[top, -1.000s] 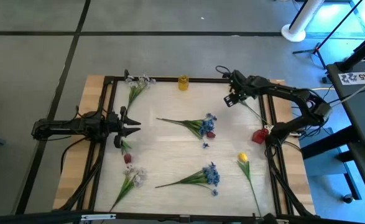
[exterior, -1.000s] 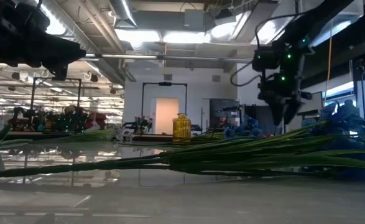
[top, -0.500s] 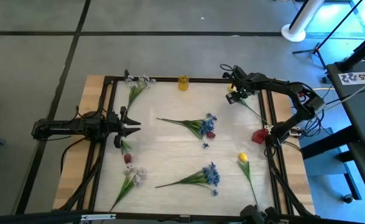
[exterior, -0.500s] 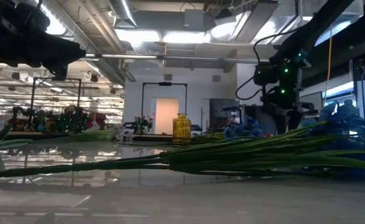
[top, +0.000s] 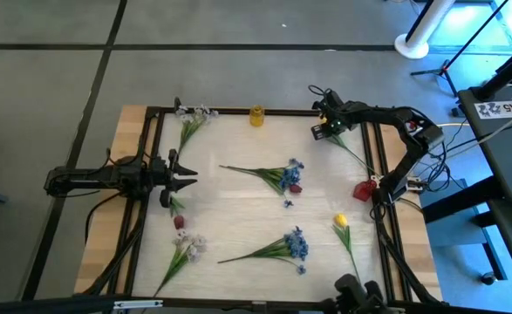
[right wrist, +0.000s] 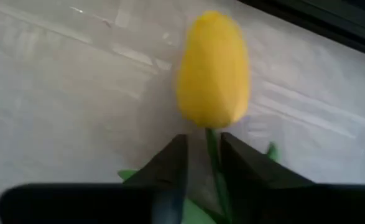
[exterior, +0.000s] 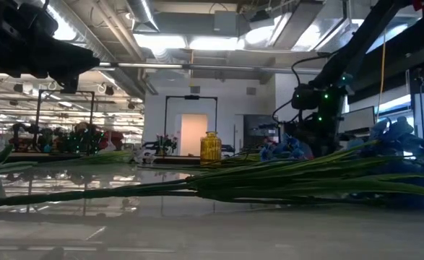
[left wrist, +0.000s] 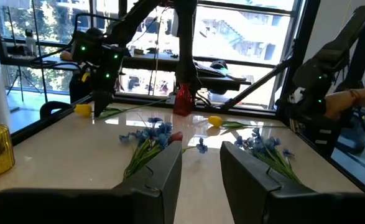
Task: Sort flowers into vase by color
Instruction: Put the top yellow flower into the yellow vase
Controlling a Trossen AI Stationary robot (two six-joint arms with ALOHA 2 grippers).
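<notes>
Right hand (top: 324, 131) is down at the far right corner of the surface (top: 238, 201), fingers (right wrist: 170, 168) a narrow gap apart straddling the green stem just below a yellow tulip (right wrist: 213, 68) lying flat; whether they pinch it yet, can't tell. Left hand (top: 184, 179) hovers at the left edge, fingers spread, holding nothing. A yellow vase (top: 256, 115) stands at the far edge. Two blue clusters (top: 289, 174) lie mid-surface, white sprigs (top: 194, 114) on the left, a second yellow tulip (top: 340, 221) near the right rail, a red bud (top: 179, 221) near the left.
</notes>
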